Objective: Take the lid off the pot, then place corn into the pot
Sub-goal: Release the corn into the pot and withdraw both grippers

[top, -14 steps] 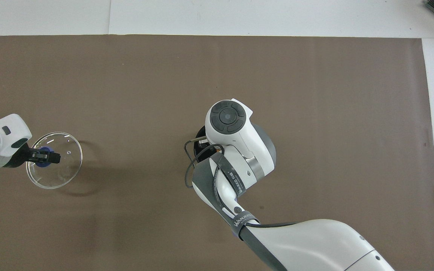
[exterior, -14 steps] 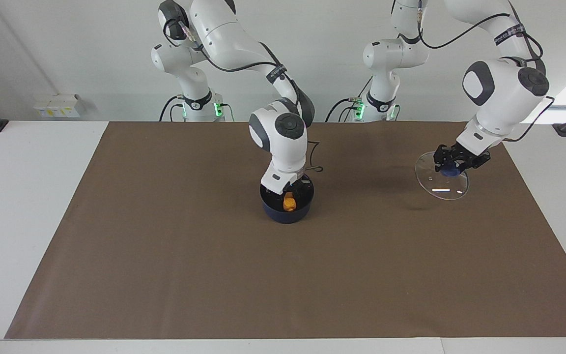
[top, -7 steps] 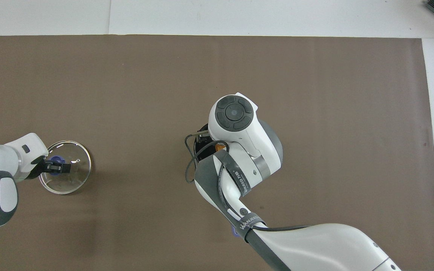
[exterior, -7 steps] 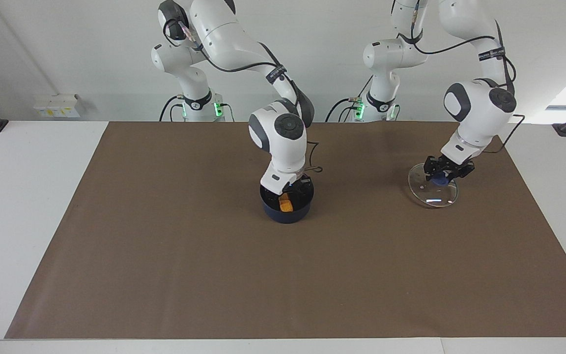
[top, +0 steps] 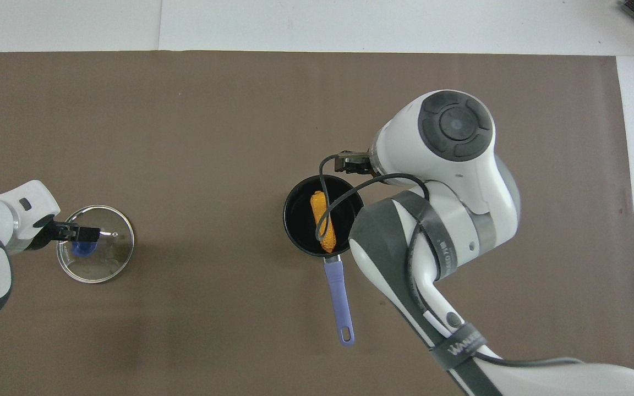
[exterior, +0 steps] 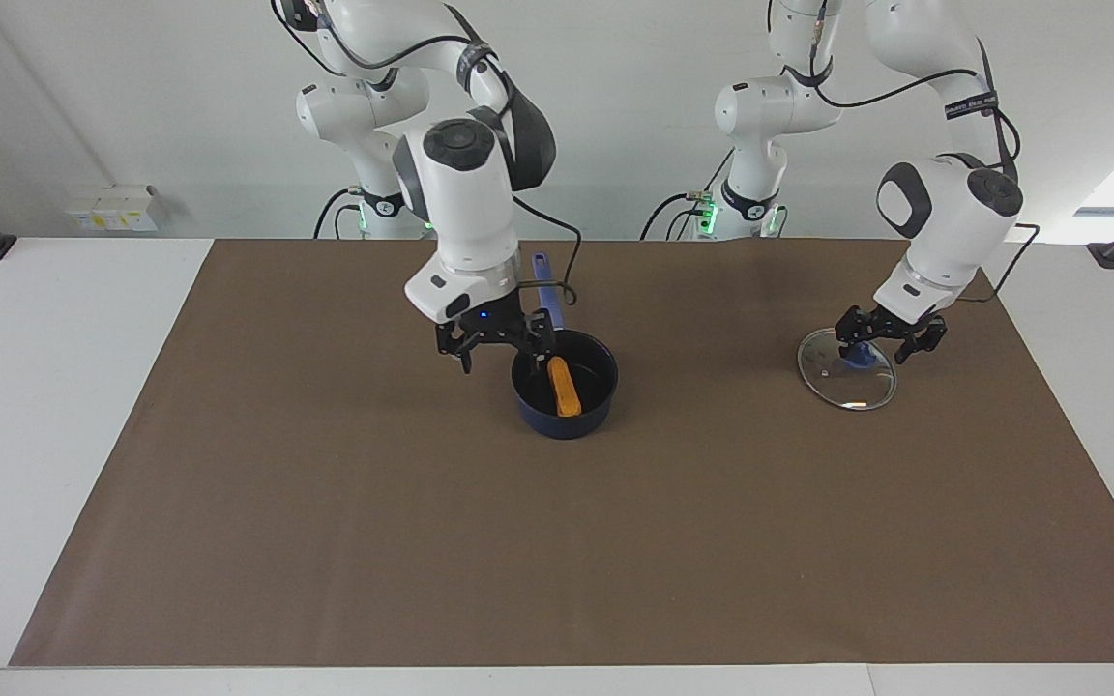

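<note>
The dark blue pot (exterior: 562, 421) stands on the middle of the brown mat, its long handle (exterior: 543, 281) pointing toward the robots. The yellow-orange corn (exterior: 567, 387) lies inside it. It also shows in the overhead view (top: 323, 222), inside the pot (top: 297, 225). My right gripper (exterior: 505, 348) is open and empty, raised beside the pot's rim toward the right arm's end. The glass lid (exterior: 847, 379) lies flat on the mat toward the left arm's end, and shows in the overhead view too (top: 108, 250). My left gripper (exterior: 881, 336) is open just above the lid's blue knob (exterior: 859, 357).
The brown mat (exterior: 325, 532) covers most of the white table. The pot handle (top: 339, 300) runs toward the robots under the right arm. Small white boxes (exterior: 112, 208) sit at the wall past the right arm's end.
My right gripper let go of the corn, which now lies in the pot, and rose away toward the right arm's end. My left gripper set the lid down and opened off the knob.
</note>
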{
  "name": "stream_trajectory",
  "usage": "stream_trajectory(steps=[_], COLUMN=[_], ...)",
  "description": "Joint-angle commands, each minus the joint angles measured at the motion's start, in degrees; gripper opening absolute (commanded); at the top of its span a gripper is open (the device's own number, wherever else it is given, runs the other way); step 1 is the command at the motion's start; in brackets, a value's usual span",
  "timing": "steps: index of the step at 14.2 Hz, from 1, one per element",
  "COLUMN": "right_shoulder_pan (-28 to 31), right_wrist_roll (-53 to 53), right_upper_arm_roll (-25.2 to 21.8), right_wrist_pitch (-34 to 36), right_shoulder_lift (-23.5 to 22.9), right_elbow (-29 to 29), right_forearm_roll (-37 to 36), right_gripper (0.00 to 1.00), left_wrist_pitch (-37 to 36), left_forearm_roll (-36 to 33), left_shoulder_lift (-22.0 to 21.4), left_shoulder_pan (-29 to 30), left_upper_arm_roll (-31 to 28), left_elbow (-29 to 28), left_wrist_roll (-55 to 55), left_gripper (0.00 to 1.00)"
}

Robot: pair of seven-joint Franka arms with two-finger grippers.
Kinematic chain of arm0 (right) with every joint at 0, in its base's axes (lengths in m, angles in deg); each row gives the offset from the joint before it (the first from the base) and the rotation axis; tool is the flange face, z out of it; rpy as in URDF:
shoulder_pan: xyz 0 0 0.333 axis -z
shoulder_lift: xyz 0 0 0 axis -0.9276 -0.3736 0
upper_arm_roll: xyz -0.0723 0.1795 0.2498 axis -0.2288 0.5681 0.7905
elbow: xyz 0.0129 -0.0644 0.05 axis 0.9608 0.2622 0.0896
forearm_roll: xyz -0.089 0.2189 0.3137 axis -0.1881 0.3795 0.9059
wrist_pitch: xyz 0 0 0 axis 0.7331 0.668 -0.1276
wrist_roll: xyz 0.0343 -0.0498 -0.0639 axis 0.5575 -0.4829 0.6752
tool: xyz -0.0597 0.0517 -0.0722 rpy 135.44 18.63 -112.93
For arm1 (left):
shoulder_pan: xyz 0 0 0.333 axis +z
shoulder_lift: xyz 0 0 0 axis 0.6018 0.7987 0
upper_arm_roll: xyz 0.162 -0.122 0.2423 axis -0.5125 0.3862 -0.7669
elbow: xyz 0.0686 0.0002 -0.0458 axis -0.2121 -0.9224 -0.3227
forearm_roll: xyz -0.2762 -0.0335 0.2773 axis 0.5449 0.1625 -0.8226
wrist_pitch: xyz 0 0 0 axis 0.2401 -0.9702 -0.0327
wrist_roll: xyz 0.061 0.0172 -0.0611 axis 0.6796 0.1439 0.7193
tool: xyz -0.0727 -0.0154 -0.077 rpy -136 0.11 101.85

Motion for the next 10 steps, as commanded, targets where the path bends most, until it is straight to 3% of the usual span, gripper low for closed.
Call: stream_trajectory(steps=[1,7,10], right_shoulder_pan=[3.4,14.4,17.5], right_wrist_roll=[1.4,14.0,16.6], right_upper_arm_roll=[0.6,0.5,0.3], right_wrist_pitch=[4.1,17.0,23.4], right_shoulder_lift=[4.3,11.9,14.3], right_elbow=[1.0,-2.3,-4.5], right_forearm_roll=[-1.8,-0.9,-1.6], right_gripper=[1.0,1.0,1.0], left_wrist_pitch=[-4.8,-9.0,-15.5], left_forearm_roll=[0.7,0.3,0.0], left_shoulder_lift=[1.9,1.9,1.9], left_shoulder_pan=[-0.8,-7.1,-7.4], left_upper_arm_roll=[0.3,0.5,0.5], left_elbow=[6.1,10.8,16.4], left_wrist_roll=[2.2,12.5,12.6], left_gripper=[1.0,1.0,1.0])
